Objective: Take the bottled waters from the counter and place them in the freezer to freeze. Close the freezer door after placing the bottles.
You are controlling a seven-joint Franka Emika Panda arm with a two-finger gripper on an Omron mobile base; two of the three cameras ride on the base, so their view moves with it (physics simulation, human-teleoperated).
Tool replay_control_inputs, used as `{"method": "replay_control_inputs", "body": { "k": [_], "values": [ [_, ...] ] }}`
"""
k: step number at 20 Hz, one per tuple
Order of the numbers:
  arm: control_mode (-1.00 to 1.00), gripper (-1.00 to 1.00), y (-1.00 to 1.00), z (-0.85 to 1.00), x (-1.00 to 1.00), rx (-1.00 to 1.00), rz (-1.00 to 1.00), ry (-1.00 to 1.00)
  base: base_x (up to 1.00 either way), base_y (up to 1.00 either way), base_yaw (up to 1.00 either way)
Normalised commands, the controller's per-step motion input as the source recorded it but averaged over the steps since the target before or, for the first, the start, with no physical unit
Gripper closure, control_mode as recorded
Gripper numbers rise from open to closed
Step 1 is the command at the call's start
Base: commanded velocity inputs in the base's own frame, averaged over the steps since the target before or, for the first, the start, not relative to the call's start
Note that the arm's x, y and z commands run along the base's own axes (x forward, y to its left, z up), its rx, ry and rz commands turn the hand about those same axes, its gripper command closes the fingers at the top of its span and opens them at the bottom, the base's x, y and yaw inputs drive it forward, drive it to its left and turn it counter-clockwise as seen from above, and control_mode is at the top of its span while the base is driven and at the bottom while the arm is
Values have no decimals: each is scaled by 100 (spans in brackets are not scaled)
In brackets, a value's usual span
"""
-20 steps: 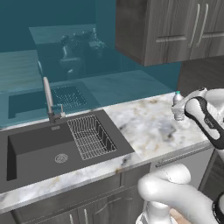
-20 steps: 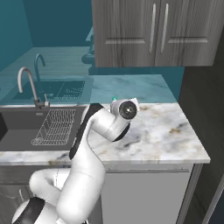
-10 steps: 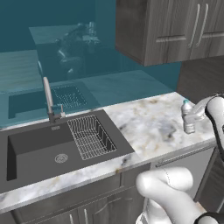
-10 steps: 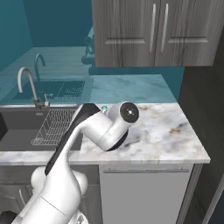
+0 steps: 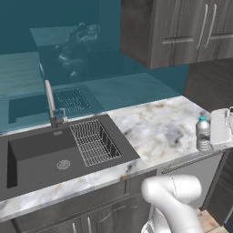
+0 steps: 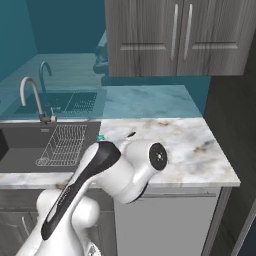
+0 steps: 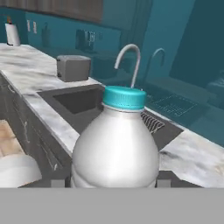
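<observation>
Since a second ago the arm has swung out to the right end of the worktop (image 5: 154, 127), and the fingers (image 7: 114, 183) now sit on either side of a water bottle (image 5: 203, 134) — dark tips just showing at both flanks of its middle. Whether they press it or only bracket it, I cannot tell. Beyond the bottle lie the sink (image 7: 83, 101) and faucet (image 7: 129, 61).

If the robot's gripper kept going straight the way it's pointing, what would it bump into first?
The gripper would meet the water bottle first. In the hand view the bottle sits right between the fingertips, very close or perhaps already touching. Beyond it lie the sink and faucet.
</observation>
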Motion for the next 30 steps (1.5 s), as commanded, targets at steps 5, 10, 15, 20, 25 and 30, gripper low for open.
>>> {"method": "replay_control_inputs", "body": {
  "k": [5,10,15,20,25,30],
  "values": [
    [-100,100,-13,6,-43,16,-1,-33,0,0,0],
    [-100,100,0,0,-24,29,-16,-9,0,0,0],
    [-100,100,1,3,-14,26,-11,15,0,0,0],
    [-100,100,3,9,0,1,-3,27,0,0,0],
    [-100,100,0,-10,0,-5,-1,7,0,0,0],
    [-100,100,0,-13,0,-1,0,0,0,0,0]
  ]
}}
